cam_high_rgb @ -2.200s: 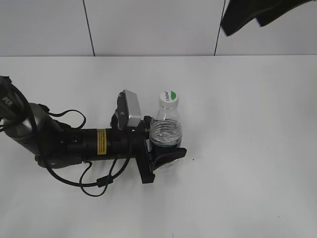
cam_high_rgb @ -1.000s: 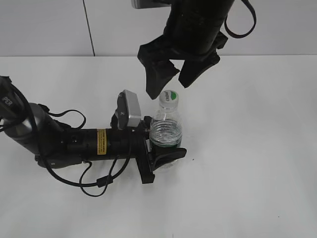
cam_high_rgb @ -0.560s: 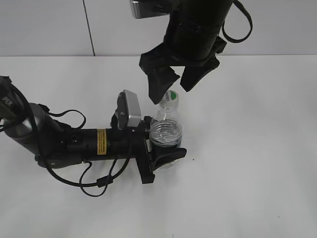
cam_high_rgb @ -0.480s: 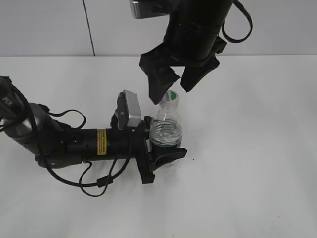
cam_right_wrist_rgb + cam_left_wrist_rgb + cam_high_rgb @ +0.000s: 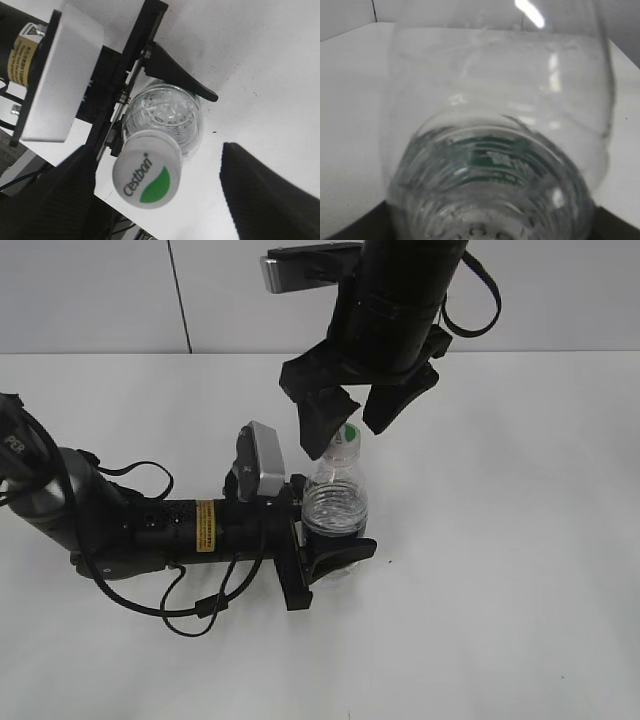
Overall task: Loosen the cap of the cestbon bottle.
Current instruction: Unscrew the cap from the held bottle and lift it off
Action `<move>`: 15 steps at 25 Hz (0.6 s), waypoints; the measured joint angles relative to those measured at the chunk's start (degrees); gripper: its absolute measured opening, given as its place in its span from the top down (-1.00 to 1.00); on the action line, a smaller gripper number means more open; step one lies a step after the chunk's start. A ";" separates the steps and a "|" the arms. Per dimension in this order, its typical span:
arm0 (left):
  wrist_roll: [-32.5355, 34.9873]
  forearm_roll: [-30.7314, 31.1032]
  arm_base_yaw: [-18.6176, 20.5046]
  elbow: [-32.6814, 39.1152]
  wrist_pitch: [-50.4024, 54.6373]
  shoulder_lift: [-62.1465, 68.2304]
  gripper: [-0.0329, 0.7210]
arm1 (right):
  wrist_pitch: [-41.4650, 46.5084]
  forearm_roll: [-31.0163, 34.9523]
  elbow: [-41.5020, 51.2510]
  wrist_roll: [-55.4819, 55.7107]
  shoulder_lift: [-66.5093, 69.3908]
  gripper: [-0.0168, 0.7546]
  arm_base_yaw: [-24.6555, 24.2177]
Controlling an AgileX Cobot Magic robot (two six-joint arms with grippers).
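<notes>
A small clear plastic water bottle with a dark green label band stands upright near the middle of the white tabletop. The left gripper reaches in from the left edge and its black jaws squeeze the bottle's lower body. The small round white screw cap with a green patch sits on the bottle's neck. The right gripper hangs above it with jaws wide open, one finger on each side of the cap, not touching it.

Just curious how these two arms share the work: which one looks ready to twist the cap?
The right gripper: its open jaws hang on either side of the cap, while the left gripper is busy clamping the bottle.
</notes>
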 joint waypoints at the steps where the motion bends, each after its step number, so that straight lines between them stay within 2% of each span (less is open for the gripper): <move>1: 0.00 0.00 0.00 0.00 0.00 0.00 -0.15 | 0.00 0.00 0.00 0.00 0.00 -0.57 0.00; 4: 0.00 0.00 0.00 0.00 0.00 0.00 -0.15 | 0.00 -0.07 0.00 0.00 0.00 -0.46 0.00; 10: 0.00 -0.06 0.00 0.00 0.00 0.00 -0.15 | 0.05 0.42 0.00 0.00 0.00 0.18 0.05; 15: 0.00 -0.06 0.00 0.00 0.00 0.00 -0.15 | 0.05 0.48 0.00 -1.38 0.00 0.18 0.11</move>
